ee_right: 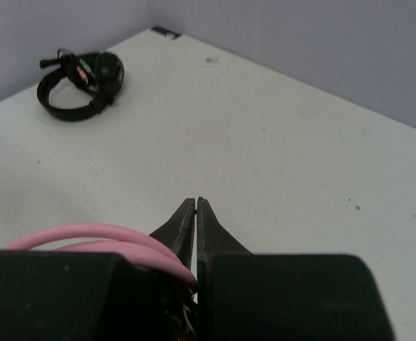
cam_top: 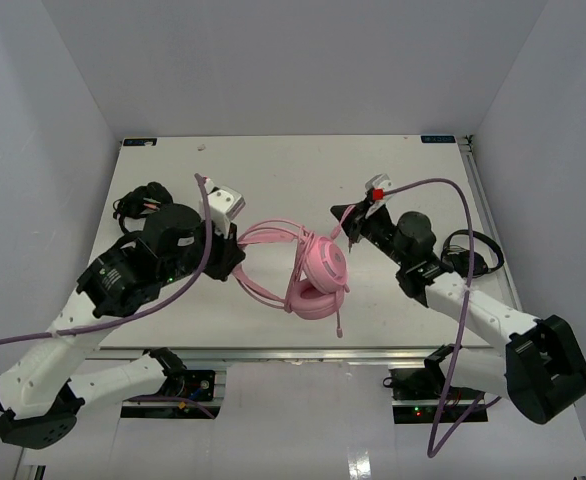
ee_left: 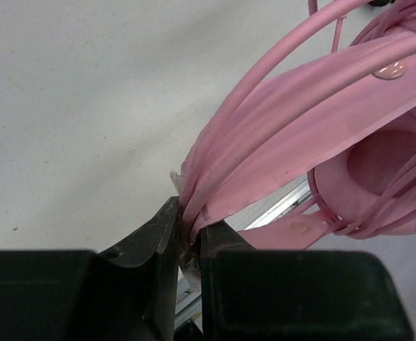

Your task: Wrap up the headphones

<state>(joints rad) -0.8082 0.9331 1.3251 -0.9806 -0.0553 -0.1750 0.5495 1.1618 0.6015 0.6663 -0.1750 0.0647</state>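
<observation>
white table point(cam_top: 273, 170) holds 2 black headsets point(cam_top: 138, 203), with pink headphones held in the air above it.

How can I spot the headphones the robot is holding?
Look above the middle of the white table. The headphones are there, headband pinched in the left gripper. They are big and pink; the left headset and right headset are small and black.

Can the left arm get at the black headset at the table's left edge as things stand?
Probably not yet. The left claw is shut on the headband of the pink headphones, so it would have to let go first. The black headset lies close beside that arm, with nothing on top of it.
</observation>
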